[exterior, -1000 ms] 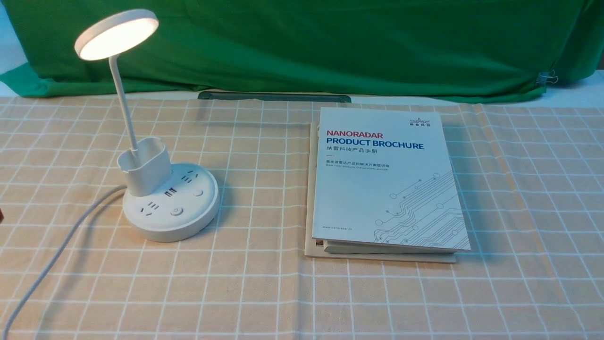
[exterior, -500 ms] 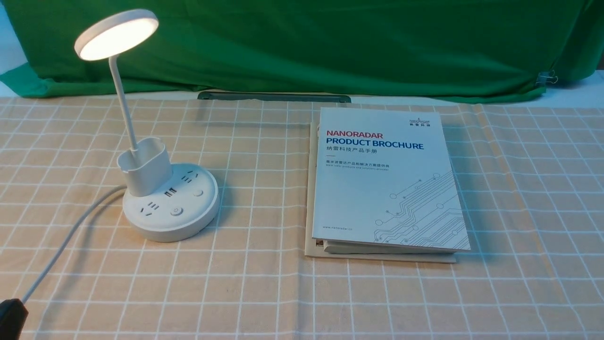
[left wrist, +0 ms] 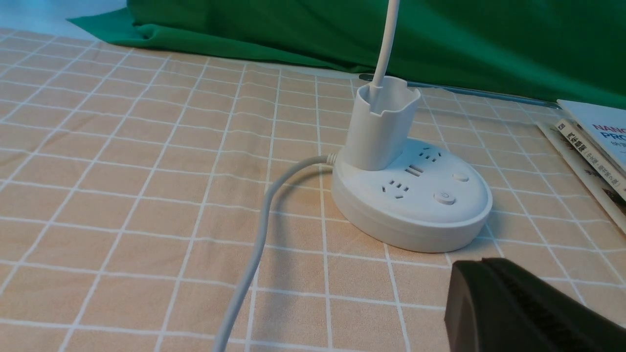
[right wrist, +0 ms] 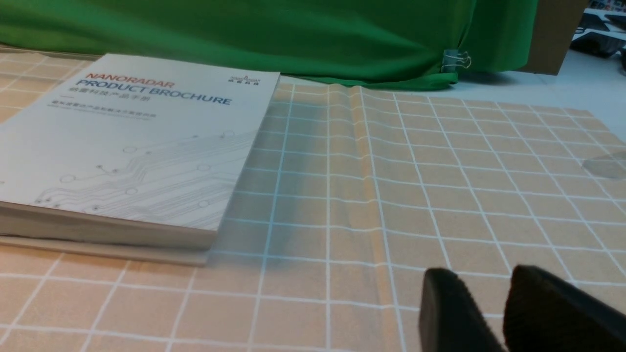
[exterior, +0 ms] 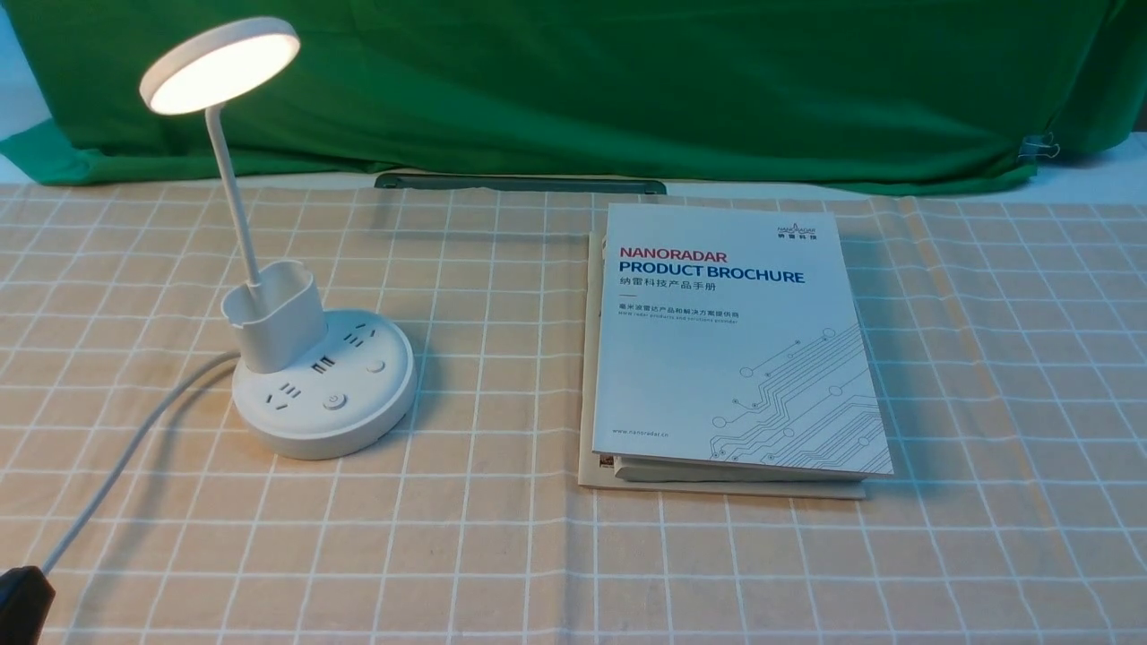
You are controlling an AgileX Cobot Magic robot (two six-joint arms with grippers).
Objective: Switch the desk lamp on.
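Desk lamp, lit, upright on the bench. It lies ahead of the left jaws and toward the robot's right, well apart from them. Its disc head glows, so the task appears complete; the chief hazard is a further press on the power button, which could put the light out if that button governs the lamp. The second button, just beside it and farther from the left jaws, could be struck by a misaimed reach. The white cord runs from the base close to the left jaws in the front view; a low sideways sweep might snag it and drag or tip the lamp.

Pose: the left arm is held back at the near edge of the front view, its jaws pointing forward, tips together, with nothing visible between them. The right jaws, seen only in their wrist view, also point forward, tips slightly parted and holding nothing. The product brochure lies ahead of them, toward the robot's left. Neither pair touches the lamp; leaving both withdrawn seems safest.
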